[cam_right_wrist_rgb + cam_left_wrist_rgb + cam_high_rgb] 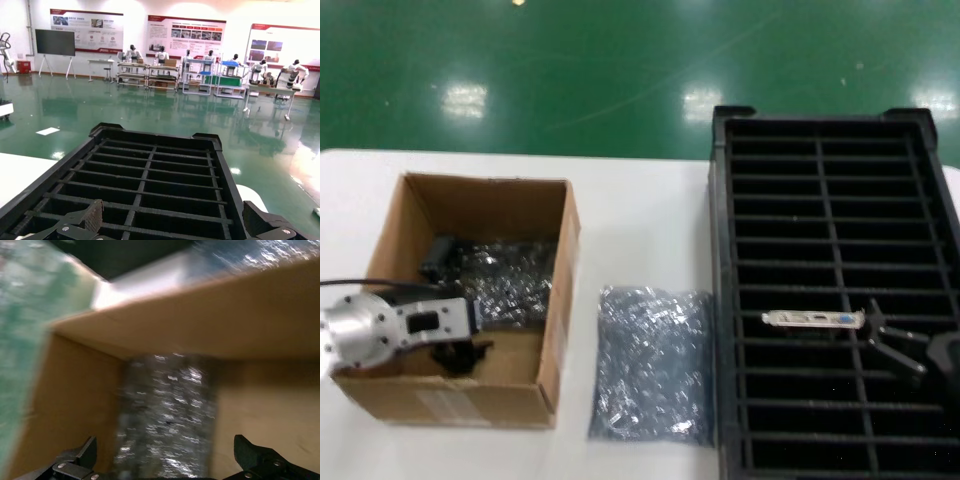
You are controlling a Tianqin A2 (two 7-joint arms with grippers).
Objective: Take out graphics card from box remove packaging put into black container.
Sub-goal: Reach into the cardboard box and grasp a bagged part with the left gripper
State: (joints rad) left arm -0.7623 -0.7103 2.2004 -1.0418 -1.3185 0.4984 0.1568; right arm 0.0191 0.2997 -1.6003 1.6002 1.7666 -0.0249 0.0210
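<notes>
- My left tool point(455, 355) was down inside the brown box point(555, 300), near its front wall, at the left of the white table point(640, 215).
- In the left wrist view its two fingers point(80, 460) stood wide apart with nothing between them but air; it had hold of nothing.
- A bagged card point(167, 415) lay on the box floor directly ahead of that open tool, lined up with the gap between the fingers and running toward the far wall. I could not tell whether the fingertips touched the bag.
- From the head view, that shiny bag point(510, 280) sat in the middle of the box, just beyond my left tool, with one of the tool's dark fingers beside it.
- An empty-looking crinkly grey bag point(652, 360) lay flat on the table between the box and the black crate point(720, 300), close to the crate's side.
- A bare graphics card point(813, 319) stood in a slot of the crate, its silver bracket uppermost, in the near half.
- My right tool point(905, 350) hung over the crate just right of that bracket, fingers spread open and empty, clear of the card.
</notes>
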